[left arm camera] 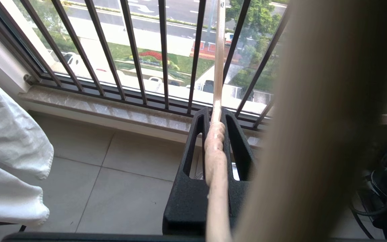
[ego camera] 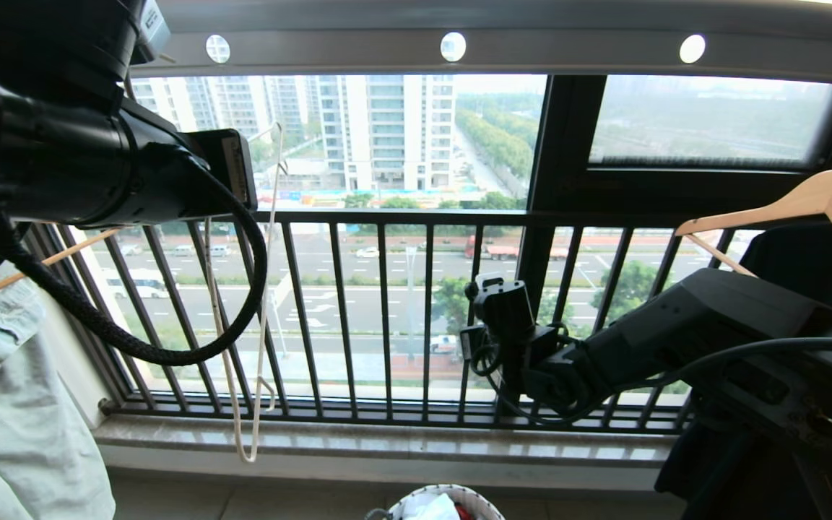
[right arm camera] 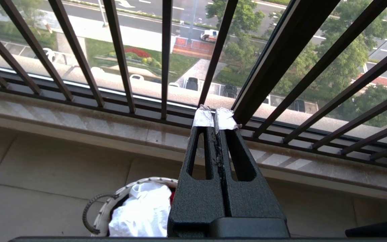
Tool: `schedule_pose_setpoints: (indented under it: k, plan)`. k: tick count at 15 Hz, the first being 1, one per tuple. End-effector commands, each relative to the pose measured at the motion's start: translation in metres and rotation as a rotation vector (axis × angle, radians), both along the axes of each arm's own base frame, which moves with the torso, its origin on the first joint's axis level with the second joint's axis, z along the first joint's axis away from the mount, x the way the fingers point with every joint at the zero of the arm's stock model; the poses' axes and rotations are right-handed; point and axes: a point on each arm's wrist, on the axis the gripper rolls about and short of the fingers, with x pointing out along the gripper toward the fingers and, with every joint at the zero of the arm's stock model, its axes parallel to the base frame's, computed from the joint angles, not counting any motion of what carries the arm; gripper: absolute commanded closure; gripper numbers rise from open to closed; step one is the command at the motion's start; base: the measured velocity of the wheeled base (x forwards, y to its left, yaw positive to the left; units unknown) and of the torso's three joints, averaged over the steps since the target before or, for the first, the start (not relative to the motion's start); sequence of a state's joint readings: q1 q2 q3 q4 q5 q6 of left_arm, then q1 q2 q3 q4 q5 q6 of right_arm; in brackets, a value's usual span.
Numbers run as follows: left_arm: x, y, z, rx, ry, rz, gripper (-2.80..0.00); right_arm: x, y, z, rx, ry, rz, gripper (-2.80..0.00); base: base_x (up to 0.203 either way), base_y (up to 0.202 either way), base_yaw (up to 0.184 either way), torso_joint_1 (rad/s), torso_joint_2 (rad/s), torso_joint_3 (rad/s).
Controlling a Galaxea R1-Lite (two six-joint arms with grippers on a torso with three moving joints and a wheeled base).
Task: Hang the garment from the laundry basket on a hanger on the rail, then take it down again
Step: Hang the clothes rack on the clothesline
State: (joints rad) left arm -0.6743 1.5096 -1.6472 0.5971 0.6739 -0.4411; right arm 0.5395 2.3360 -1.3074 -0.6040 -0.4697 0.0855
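Below the sill we log laundry basket (right arm camera: 104,210) holding garment (right arm camera: 139,215) | left gripper (left arm camera: 215,121) jaws clamp hanger (ego camera: 261,347) | right gripper (right arm camera: 215,121) jaws closed, empty.

Right gripper (right arm camera: 216,117) fingers together above laundry basket (right arm camera: 103,210) holding garment (right arm camera: 141,211).

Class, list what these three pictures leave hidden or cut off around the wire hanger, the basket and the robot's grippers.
- Hanger: in the head view the left arm covers its hook, so whether it is on the rail is unclear.
- Left gripper: hidden in the head view; the left wrist view shows it shut on the hanger.
- Laundry basket: cut off by the head view's lower edge.
- Garment: crumpled, emblem unseen.
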Motion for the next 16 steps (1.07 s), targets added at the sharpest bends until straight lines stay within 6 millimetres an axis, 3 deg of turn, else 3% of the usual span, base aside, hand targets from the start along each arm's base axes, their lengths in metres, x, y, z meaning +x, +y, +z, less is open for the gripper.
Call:
schedule_pose_setpoints:
  k: [1,7,16]
  plan:
    - [-0.002,0.002,0.002,-0.008,-0.008,0.003,0.0,-0.001,0.001,0.002,-0.004,-0.01,-0.007,0.0,0.0,0.0,0.0,0.0,0.0,0.0]
    - [0.005,-0.003,0.0,-0.015,0.003,-0.012,0.0,-0.002,0.003,0.004,-0.003,-0.013,-0.003,0.0,0.0,0.0,0.0,0.0,0.0,0.0]
    - [0.028,0.009,-0.001,-0.097,0.024,-0.057,0.0,-0.003,0.004,0.003,-0.004,-0.012,-0.001,0.0,0.0,0.0,0.0,0.0,0.0,0.0]
